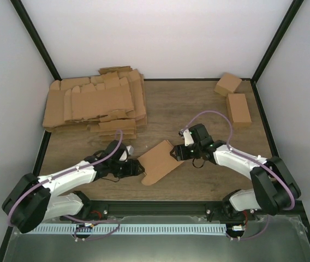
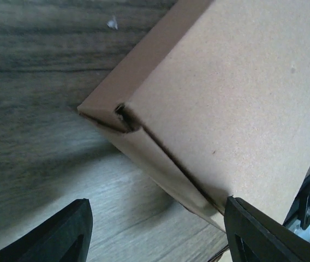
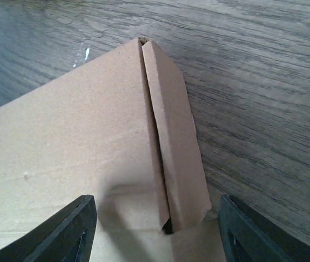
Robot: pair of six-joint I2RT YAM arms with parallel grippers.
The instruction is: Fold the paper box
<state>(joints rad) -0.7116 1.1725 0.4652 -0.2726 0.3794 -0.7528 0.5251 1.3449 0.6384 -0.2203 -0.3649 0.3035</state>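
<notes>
The paper box (image 1: 158,162) is a partly folded brown cardboard piece lying flat at the table's middle, between both arms. My left gripper (image 1: 138,168) stands open at its left edge. In the left wrist view a folded side flap of the box (image 2: 226,98) runs down to the right fingertip (image 2: 264,234), while the other fingertip (image 2: 62,234) is over bare wood. My right gripper (image 1: 178,154) is open over the box's right end. In the right wrist view its fingers (image 3: 67,234) straddle a narrow folded flap (image 3: 174,153) without pinching it.
A big pile of flat cardboard blanks (image 1: 95,103) fills the back left. Two small folded boxes (image 1: 227,83) (image 1: 238,108) stand at the back right. Black frame posts and white walls close in the table.
</notes>
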